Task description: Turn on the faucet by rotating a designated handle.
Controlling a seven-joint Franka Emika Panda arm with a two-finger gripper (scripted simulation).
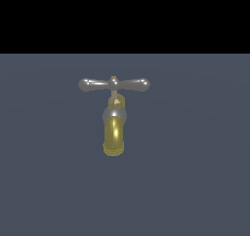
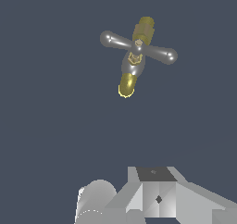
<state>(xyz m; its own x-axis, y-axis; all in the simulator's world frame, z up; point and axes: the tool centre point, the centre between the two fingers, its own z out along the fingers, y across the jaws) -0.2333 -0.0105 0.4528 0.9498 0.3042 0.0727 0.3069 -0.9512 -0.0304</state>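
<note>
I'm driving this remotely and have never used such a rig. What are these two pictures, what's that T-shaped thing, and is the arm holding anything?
Both are simulator renders of one moment. The exterior view comes from a camera off the arm; it shows only the faucet on a plain grey-blue surface, and no arm.

The wrist view comes from a camera on the arm's wrist. The pale grey blocky shapes along its lower edge are part of the arm's own hardware; the fingertips do not show, so I cannot tell whether the gripper is open or shut. Nothing appears to be held, and the hardware is clear of the faucet.

The T-shape is the faucet: a yellow-gold spout, a grey collar, and on top the handle, the shiny grey crossbar with rounded ends. That crossbar is what you rotate.
</note>
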